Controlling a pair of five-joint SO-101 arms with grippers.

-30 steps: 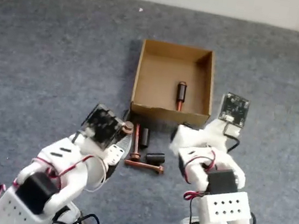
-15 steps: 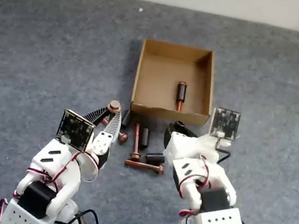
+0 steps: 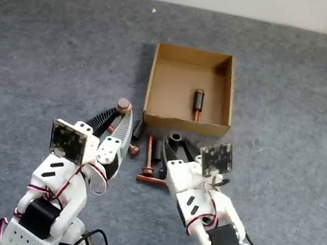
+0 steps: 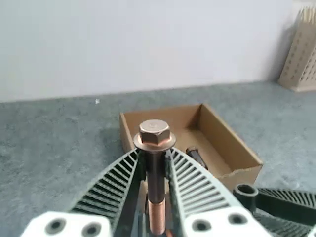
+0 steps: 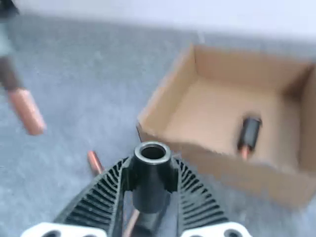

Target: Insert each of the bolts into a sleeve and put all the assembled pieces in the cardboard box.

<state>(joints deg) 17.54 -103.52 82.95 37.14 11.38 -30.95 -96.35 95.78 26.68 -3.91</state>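
The left gripper (image 4: pixel 154 158) clamps a long copper metal bolt (image 4: pixel 154 134), head up. The right gripper (image 5: pixel 150 168) squeezes a short black sleeve (image 5: pixel 152 186); its wrist view shows the hollow top. A brown cardboard box (image 3: pixel 184 125) sits just past both.

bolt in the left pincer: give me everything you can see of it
The bolt is copper-coloured, metal by its look, with a flanged hex head and a plain shank, darker above and brighter toward the lower end. It stands upright, head up, clamped by the shank in the ribbed left pincer, the head clear above its tips.
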